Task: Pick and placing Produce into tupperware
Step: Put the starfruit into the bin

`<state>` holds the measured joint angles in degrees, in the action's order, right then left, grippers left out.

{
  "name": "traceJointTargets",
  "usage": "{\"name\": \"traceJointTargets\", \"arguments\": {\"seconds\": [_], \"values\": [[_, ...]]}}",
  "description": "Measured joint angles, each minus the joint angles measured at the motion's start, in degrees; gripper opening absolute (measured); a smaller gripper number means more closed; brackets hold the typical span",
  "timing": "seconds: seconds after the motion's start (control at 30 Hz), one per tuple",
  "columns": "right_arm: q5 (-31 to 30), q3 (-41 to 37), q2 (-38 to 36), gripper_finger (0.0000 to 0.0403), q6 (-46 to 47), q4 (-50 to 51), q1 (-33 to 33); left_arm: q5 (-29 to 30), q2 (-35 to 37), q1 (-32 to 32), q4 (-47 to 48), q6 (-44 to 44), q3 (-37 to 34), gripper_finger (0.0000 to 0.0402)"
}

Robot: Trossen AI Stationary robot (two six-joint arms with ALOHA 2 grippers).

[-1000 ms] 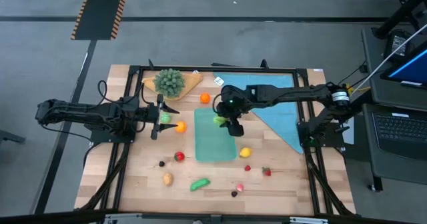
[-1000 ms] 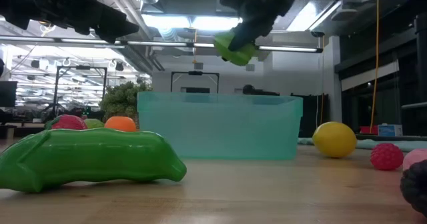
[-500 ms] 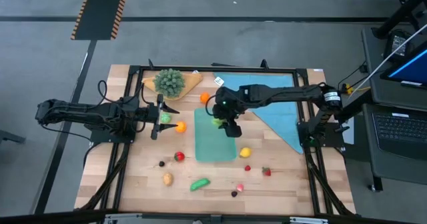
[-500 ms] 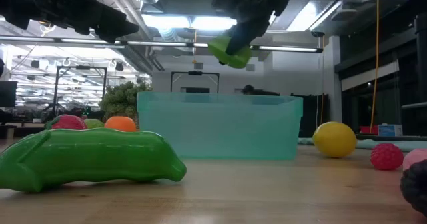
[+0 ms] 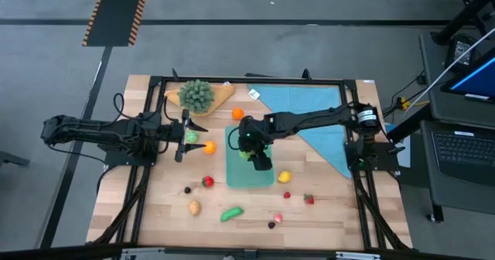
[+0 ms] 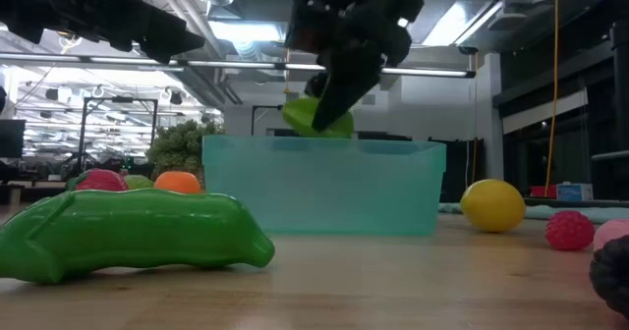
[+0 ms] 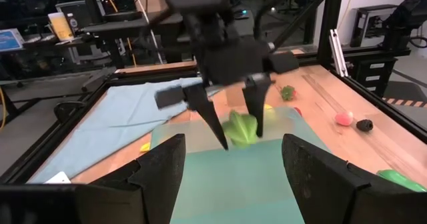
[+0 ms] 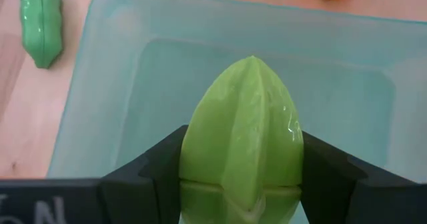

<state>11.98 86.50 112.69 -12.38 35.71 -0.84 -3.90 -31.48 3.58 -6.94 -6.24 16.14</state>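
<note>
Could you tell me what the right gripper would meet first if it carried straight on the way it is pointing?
Most likely the floor of the tupperware: the right gripper, shut on a light-green fruit, points down into it.

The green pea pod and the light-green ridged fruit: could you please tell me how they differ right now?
The pea pod lies on the table, untouched; the ridged fruit is held in the right gripper above the tupperware. The pea pod is long, smooth and deeper green; the ridged fruit is stubbier, paler, with ridges. Both are green toy produce.
</note>
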Motion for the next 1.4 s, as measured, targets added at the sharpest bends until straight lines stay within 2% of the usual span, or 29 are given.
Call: {"name": "traceJointTargets", "arguments": {"seconds": [0.27,0.57,1.4], "values": [[-2.77,-0.07,3.92,0.0222,0.20,-1.87,-0.04,0.00,0.00,0.02,0.00,0.00,0.00,0.0243],[-3.01,-0.09,7.44,0.0222,0.10,-3.62,0.02,0.00,0.02,0.02,0.00,0.00,0.00,0.0243],[-3.03,-2.62,7.40,0.0222,0.74,-7.26,0.46,-0.02,0.02,0.00,0.00,0.00,0.00,0.0243]]}}
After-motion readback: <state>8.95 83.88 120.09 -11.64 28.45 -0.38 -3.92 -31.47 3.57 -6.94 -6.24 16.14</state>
